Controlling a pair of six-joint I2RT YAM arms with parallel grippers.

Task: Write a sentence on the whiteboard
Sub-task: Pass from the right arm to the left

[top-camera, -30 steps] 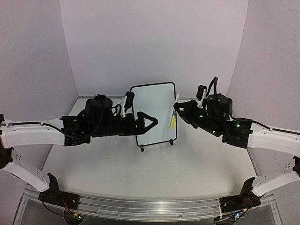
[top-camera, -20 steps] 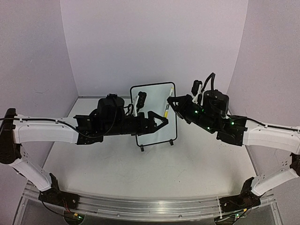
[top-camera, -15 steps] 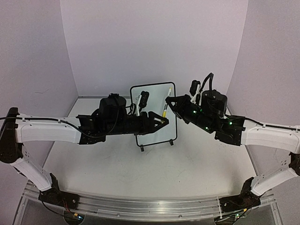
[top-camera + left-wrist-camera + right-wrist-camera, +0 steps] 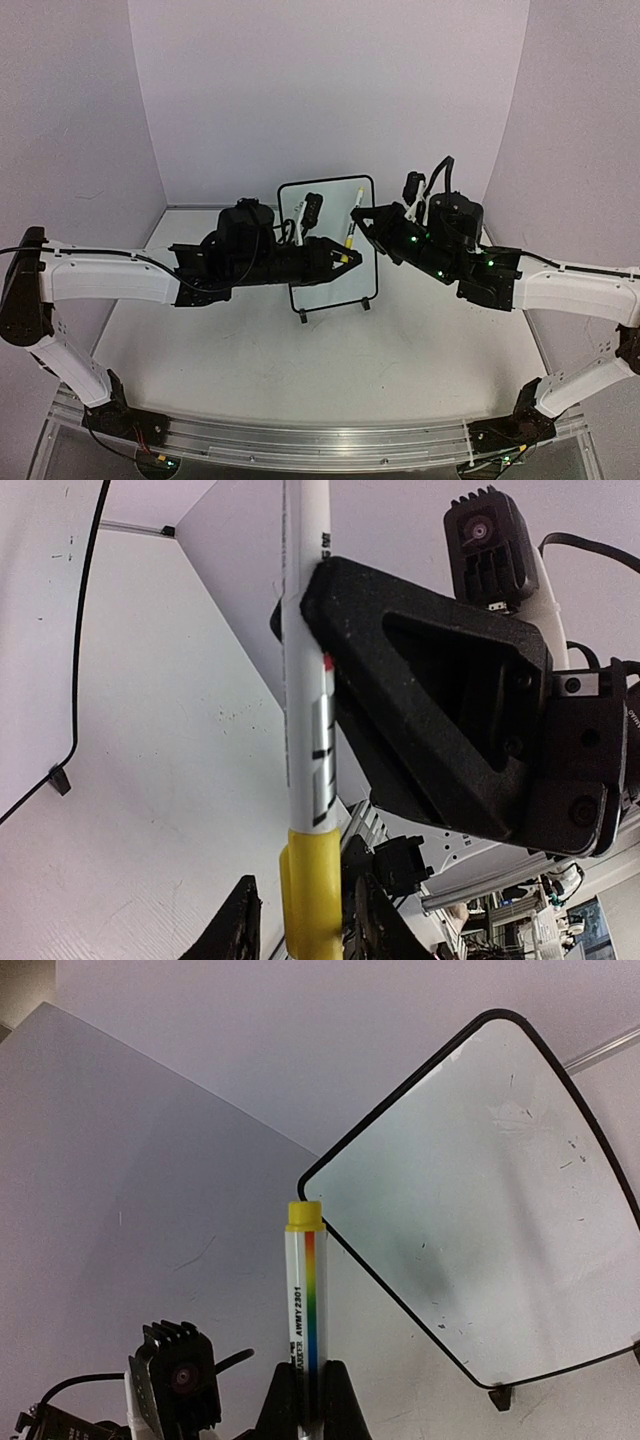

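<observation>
Toward the back middle of the table (image 4: 250,370), finding the whiteboard (image 4: 500,1220) standing upright on two small black feet (image 4: 302,318), partly covered in the top view. Seeing, from the right wrist, a white face slanting across the picture inside a thin black frame (image 4: 497,1012) with rounded corners. Noting small dark specks scattered over that face and a faint grey smudge low in the middle, with any finer strokes too faint to read. Before the board's upper right part, watching the right gripper (image 4: 308,1402) clamping a slim white marker (image 4: 305,1300) by its barrel, a rainbow stripe and printed lettering facing the camera. Not managing to tell whether marker and board are touching. Seeing, from the left wrist, the yellow cap (image 4: 310,890) of that marker sitting between the fingers (image 4: 238,930) of the left gripper (image 4: 300,925), with jaws apart and a clear gap on one side of the cap. Failing to tell whether the other finger is pressing against it.
</observation>
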